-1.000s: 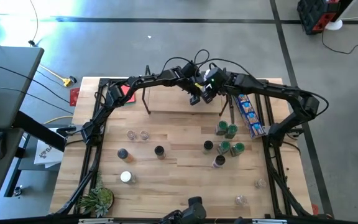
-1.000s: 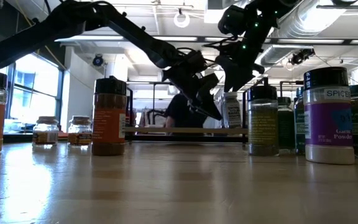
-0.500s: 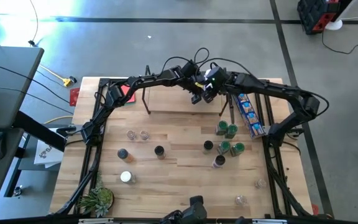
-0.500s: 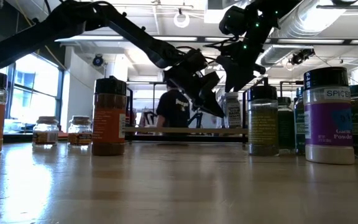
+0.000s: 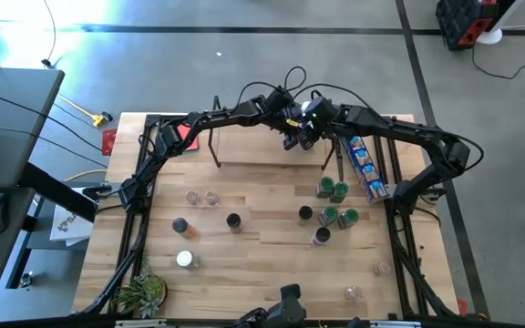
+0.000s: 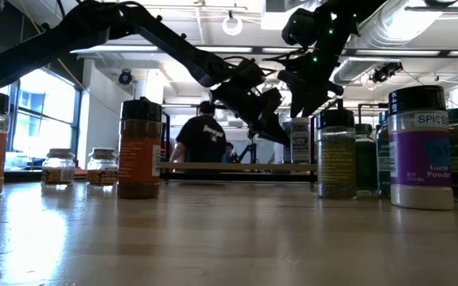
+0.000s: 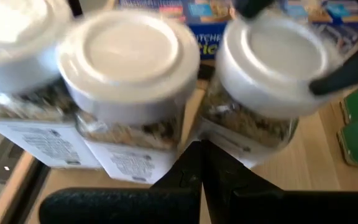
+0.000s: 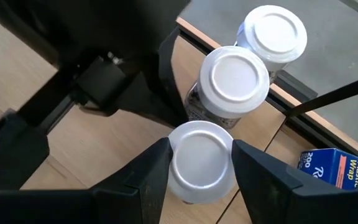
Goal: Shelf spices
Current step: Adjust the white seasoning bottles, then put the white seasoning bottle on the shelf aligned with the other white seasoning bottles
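White lids: three white-lid jars stand in a row on the shelf (image 5: 267, 150) at the far side of the surface (image 5: 262, 264).
Right claw (image 8: 201, 163): it sits over the shelf, and its two fingers pinch the held jar (image 8: 201, 160) by the lid, one finger on each side.
Middle jar (image 8: 234, 79): it stands just beside the held jar.
Far jar (image 8: 272, 31): it stands just past the middle jar.
Left claw (image 7: 199, 163): its fingers are pressed together with nothing between them. It points at the gap between two white-lid jars, close to the right claw.
Shelf: light wood with thin black legs, at the back of the surface between the two arms.
Green-lid jars (image 5: 333, 189): they stand on the surface near the right arm, with more jars close by.
Clear jars (image 5: 201, 197): two small ones stand side by side nearer the left arm.
Blue packet (image 5: 365, 164): it lies by the right end of the shelf.
Person (image 6: 203, 139): stands far off in the room behind the shelf, back turned.
Plant (image 5: 142, 293): it sits at a near corner of the surface.
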You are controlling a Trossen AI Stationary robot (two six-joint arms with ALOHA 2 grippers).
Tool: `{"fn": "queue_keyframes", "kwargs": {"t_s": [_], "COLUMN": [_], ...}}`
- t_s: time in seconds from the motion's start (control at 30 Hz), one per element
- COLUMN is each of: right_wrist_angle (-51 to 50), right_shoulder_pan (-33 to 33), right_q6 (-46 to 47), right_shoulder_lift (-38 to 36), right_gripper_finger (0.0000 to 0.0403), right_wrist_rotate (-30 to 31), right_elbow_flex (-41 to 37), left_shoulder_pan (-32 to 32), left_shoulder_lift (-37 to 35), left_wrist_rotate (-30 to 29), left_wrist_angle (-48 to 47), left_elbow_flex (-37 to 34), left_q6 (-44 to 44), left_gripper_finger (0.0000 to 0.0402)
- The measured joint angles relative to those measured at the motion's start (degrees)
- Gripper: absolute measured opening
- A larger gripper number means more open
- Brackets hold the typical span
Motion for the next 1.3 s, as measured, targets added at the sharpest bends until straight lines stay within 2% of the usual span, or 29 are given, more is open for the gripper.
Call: {"fn": "queue_keyframes", "kwargs": {"t_s": [0.43, 0.87, 1.3], "right_wrist_angle": [-0.4, 2.4, 1.2], "right_shoulder_pan": [0.0, 0.0, 0.2], "right_q6": [0.1, -4.6, -6.4], "right_shoulder_lift": [0.0, -0.5, -3.3], "right_gripper_finger": [0.0172, 0.0172, 0.0172], "right_wrist_rotate": [-1.3, -2.2, -0.7], "right_elbow_flex": [0.0, -0.2, -0.4], "left_shoulder_pan": [0.1, -0.1, -0.5], "left_shoulder_lift": [-2.5, -6.8, -7.2], "left_wrist_rotate": [-0.6, -3.1, -3.1], "left_wrist_angle": [-0.8, -10.4, -12.6], "left_elbow_flex": [0.1, 0.1, 0.1], "left_q6": [0.3, 4.5, 5.1], "left_gripper_finger": [0.0, 0.0, 0.0]}}
